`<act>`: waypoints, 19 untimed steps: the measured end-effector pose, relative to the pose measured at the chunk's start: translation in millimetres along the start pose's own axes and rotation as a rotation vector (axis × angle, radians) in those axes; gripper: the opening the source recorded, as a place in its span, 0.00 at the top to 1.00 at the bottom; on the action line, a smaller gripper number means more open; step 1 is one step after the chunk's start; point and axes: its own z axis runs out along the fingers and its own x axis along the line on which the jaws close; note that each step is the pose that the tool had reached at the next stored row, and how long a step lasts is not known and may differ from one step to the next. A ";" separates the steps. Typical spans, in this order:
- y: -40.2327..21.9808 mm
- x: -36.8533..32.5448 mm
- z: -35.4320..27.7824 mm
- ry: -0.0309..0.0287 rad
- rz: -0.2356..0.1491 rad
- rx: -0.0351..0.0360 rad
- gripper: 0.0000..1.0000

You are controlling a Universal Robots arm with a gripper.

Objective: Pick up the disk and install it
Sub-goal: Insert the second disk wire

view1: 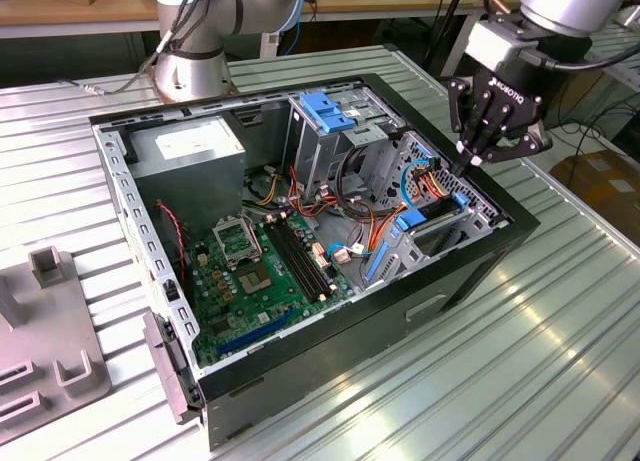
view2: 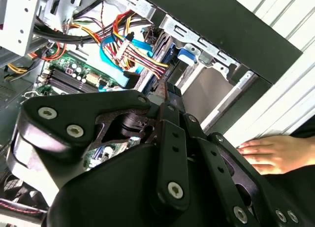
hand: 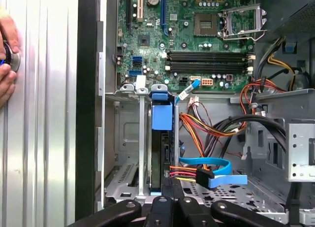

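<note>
The disk (view1: pixel 438 214) stands on edge in the drive cage at the open computer case's corner on the exterior view's right, with blue carrier ends at both sides. In the first wrist view the disk (hand: pixel 160 153) is a dark slab in a slot under a blue tab (hand: pixel 161 113). My gripper (view1: pixel 468 163) hangs over that cage with its fingers drawn together. The tips (hand: pixel 172 183) sit at the disk's near end beside the plugged-in coloured and blue cables (hand: pixel 209 174). In the second wrist view the gripper (view2: pixel 165 90) meets the same edge.
The case holds a green motherboard (view1: pixel 260 271), a grey power-supply box (view1: pixel 190 146), a metal cage with a blue bracket (view1: pixel 325 111) and loose cable bundles (hand: pixel 211 131). A person's hand (view2: pixel 268 155) rests on the ribbed table beside the case. A grey fixture (view1: pixel 50 326) lies at the exterior view's left.
</note>
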 end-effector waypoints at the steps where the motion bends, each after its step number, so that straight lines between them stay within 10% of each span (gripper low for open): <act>1: 0.0 -2.1 -1.4 0.0034 0.000 0.0000 0.90; 6: 9.6 -20.5 -1.8 0.0157 0.000 -0.0004 0.90; 8: 9.9 -28.0 -2.0 0.0313 -0.001 -0.0022 0.90; 12: 9.9 -39.2 -2.2 0.1106 -0.002 -0.0070 0.90; 14: 9.8 -44.0 -2.4 0.1387 -0.001 -0.0076 0.90; 19: 9.7 -54.6 -2.0 0.1466 -0.001 -0.0078 0.90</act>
